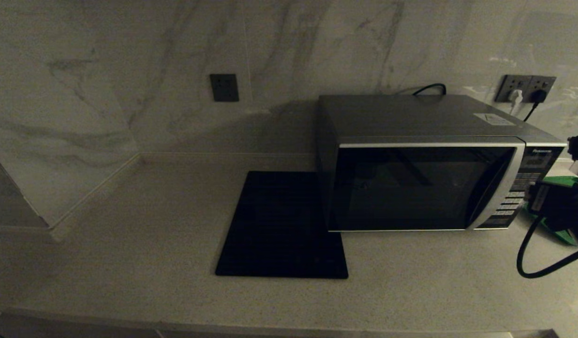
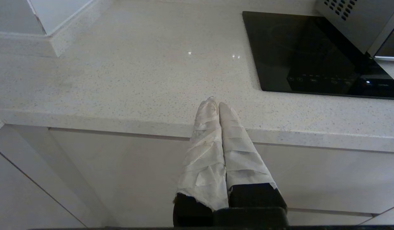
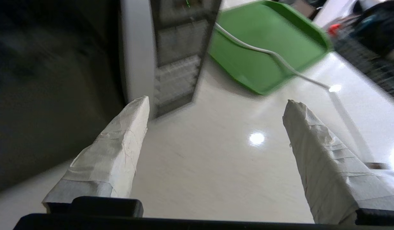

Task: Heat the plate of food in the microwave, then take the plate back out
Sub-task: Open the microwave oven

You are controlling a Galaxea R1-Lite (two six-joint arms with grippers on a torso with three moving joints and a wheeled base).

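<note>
0 plates seen; microwave [image 1: 425,188] door shut, food possibly inside. Right gripper [image 3: 216,127] spread empty at 3 o'clock; left gripper [image 2: 215,107] pressed together, parked.

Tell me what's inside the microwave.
The microwave door is shut, and its dark glass shows only dim reflections. No plate can be made out; anything inside is hidden behind the door.

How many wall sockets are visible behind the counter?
2: a dark socket left of the microwave, and a socket strip with plugs behind its right end. Others may be hidden.
</note>
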